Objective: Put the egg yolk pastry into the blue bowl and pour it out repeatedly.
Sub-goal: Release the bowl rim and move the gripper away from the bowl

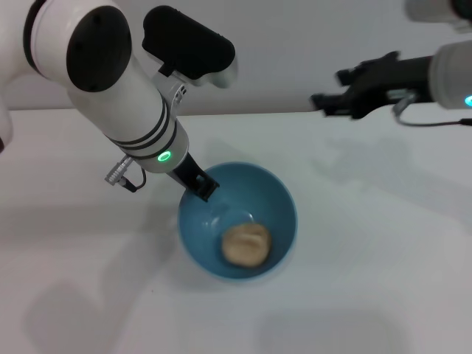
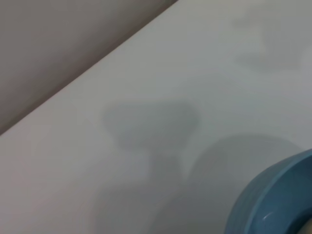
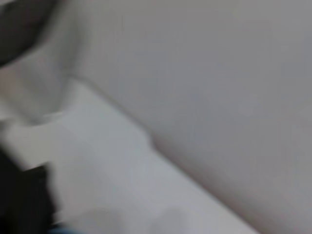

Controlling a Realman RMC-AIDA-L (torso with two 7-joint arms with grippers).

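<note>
The jaws of my left gripper point(image 1: 200, 184) pinch the upper-left rim of the blue bowl point(image 1: 276, 198) at frame centre on the counter point(image 1: 383, 243). The egg yolk pastry point(image 1: 246, 245) lies inside (soft, light, I judge); the rigid rim is the place to hold.

White table point(image 1: 383, 251), smooth and matte, filling most of the head view, with soft grey shadows across it. Behind it a plain pale grey wall point(image 1: 295, 66), meeting the table's far edge in a straight line.
</note>
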